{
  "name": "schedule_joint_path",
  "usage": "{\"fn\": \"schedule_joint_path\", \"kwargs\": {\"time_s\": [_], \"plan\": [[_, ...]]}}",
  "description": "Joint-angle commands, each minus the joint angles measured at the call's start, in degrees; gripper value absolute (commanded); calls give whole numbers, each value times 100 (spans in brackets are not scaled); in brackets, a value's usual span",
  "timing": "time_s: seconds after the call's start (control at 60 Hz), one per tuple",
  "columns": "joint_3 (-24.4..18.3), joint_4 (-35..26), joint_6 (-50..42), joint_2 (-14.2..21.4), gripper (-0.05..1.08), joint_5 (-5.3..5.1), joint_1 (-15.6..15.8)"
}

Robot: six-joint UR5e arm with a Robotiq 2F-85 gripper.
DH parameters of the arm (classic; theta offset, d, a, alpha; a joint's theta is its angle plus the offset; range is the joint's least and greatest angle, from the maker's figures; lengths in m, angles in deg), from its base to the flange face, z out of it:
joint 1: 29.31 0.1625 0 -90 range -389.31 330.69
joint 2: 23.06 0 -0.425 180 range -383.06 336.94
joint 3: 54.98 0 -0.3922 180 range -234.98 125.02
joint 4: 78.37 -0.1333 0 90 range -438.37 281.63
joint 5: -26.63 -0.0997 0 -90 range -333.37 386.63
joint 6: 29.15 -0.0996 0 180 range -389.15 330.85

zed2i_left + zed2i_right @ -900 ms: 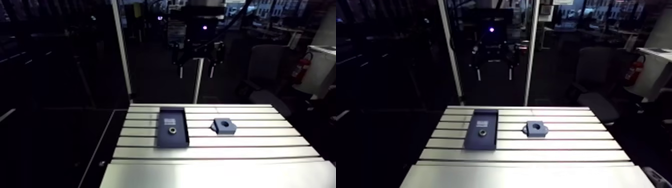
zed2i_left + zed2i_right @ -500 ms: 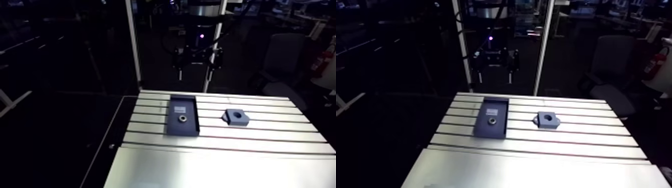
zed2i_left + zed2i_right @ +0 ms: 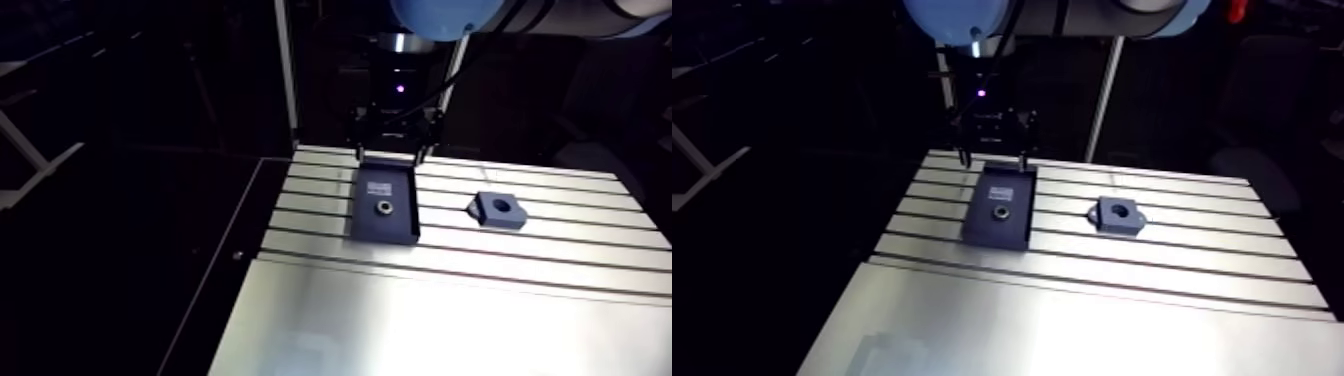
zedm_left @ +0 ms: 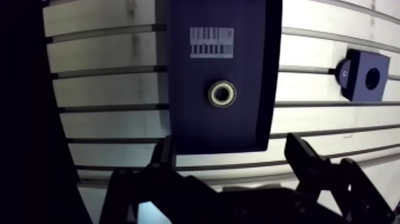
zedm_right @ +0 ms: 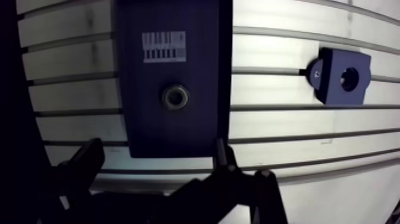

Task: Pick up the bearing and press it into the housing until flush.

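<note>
Pincer: your pincer (image 4: 231, 146) hangs wide and empty, its tips over the near edge of the tray (image 4: 190, 122).
Bearing: the bearing (image 4: 222, 93) lies flat mid-tray, ahead of the tips. Advance until it sits centred between them, then descend straight and close on its outer ring.
Housing: the housing (image 4: 356, 81) sits on the surface (image 4: 107, 89), well apart from the tray. Carry the bearing level.

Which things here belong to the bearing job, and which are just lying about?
Job:
bearing
housing
gripper, open

Merely there:
dark tray holding the bearing
barcode label on it
slotted table
</note>
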Motion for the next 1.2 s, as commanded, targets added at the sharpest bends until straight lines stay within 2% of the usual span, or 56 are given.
{"fn": "schedule_joint_path", "kwargs": {"time_s": [0.017, 0.083, 0.233, 0.333, 0.55, 0.8, 1.2], "plan": [[0, 174, -7, -209, 1, 11, -13], [-9, 167, -7, -228, 1, 19, -21], [31, 173, 28, -256, 1, 123, -22], [68, 183, 12, -321, 2, 150, -22], [61, 192, 1, -428, 19, 152, -30], [87, 263, 26, -508, 26, 143, -30], [251, 732, 115, -582, 26, 117, -48]]}}
